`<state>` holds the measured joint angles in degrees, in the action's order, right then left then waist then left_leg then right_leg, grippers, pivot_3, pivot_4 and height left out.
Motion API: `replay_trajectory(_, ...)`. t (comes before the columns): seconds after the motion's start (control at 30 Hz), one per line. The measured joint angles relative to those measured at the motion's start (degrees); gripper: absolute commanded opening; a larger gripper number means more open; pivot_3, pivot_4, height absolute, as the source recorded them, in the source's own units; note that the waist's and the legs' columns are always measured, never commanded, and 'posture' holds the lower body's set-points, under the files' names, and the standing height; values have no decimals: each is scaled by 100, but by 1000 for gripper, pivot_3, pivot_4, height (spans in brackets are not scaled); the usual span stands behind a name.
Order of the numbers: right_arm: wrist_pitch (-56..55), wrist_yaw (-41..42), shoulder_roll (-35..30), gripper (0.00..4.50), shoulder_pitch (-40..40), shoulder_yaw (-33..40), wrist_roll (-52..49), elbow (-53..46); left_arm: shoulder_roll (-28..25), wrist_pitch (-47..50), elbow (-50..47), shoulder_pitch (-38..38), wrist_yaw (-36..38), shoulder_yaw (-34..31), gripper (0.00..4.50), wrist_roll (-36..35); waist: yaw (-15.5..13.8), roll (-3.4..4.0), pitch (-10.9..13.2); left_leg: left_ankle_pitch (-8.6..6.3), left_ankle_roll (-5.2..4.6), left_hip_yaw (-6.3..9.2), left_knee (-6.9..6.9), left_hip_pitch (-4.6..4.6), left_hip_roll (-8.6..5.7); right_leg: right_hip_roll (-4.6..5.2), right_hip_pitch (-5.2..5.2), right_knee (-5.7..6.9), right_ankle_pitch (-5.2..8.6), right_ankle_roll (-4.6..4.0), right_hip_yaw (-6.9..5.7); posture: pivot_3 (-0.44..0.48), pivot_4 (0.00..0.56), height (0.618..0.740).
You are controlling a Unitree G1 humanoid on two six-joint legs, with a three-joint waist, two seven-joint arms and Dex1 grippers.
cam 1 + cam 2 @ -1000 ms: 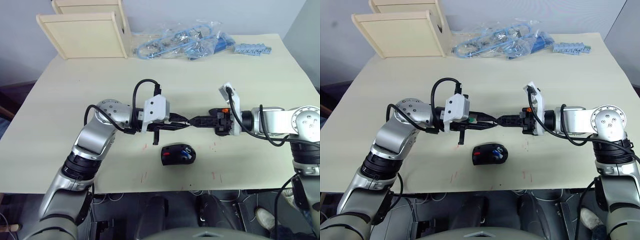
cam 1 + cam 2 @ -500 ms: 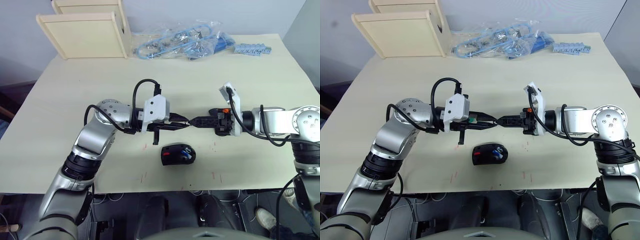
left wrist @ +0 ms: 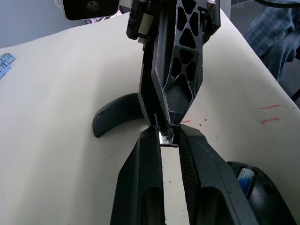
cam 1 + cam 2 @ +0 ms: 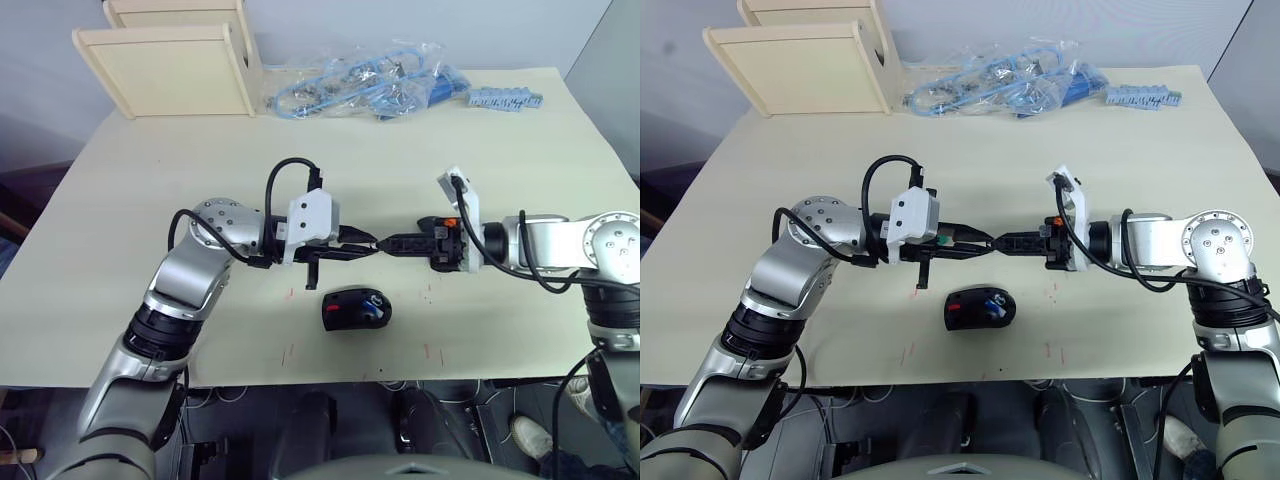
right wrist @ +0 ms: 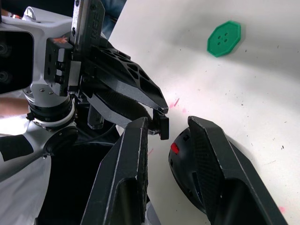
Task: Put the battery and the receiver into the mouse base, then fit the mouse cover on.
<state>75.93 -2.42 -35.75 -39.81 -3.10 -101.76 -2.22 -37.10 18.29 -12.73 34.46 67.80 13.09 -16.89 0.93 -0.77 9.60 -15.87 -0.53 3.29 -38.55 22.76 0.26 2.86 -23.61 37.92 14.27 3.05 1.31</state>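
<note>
Above the middle of the table my left gripper [image 4: 370, 243] and right gripper [image 4: 386, 243] meet tip to tip. The left gripper [image 3: 168, 137] is shut on the receiver [image 5: 162, 126], a small dark piece with a silver end. My right gripper [image 5: 168, 123] is open, its fingers on either side of the receiver. Just in front of them the mouse base [image 4: 352, 310] lies on the table, red inside, with the white-and-blue battery [image 3: 244, 177] seated in it. The mouse cover [image 3: 116, 115], a glossy black shell, lies on the table beyond the fingertips.
A green disc [image 5: 224, 39] lies flat on the table. Two pale wooden panels [image 4: 170, 70] stand at the far left. Clear bags of blue parts [image 4: 360, 88] and a blue strip [image 4: 505, 98] lie along the far edge.
</note>
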Motion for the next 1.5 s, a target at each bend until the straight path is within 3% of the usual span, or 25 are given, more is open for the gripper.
replay_trajectory(1.1, -118, -39, -106, 1444, 26, -76, -149, -27, 0, 0, 2, 13, -9, 0, 41, 10, -1, 0, 0, 0, 0, 0, 0, 0, 0, 0, 0, 0, 0, 0, 0, 0, 150, 740)
replay_trajectory(1.2, -119, -38, -106, 577, 26, -81, -149, -27, 0, 0, 2, 13, -9, 0, 41, 10, -1, 0, 0, 0, 0, 0, 0, 0, 0, 0, 0, -1, 0, 0, 0, 0, 150, 740)
replay_trajectory(1.23, -119, -23, -105, 104, 26, -81, -168, -31, 1, 0, 10, 13, -16, 0, 41, 25, 0, 0, 0, 0, 0, 0, 0, 0, 0, 0, 0, -1, 0, 0, 0, 0, 150, 740)
replay_trajectory(1.5, -158, -34, -105, 43, 26, -96, -172, -34, 20, 0, 18, 13, -15, 0, 41, 90, -1, 0, 0, 0, 0, 0, 0, 1, 0, 0, 0, -1, 0, 0, 0, 0, 150, 740)
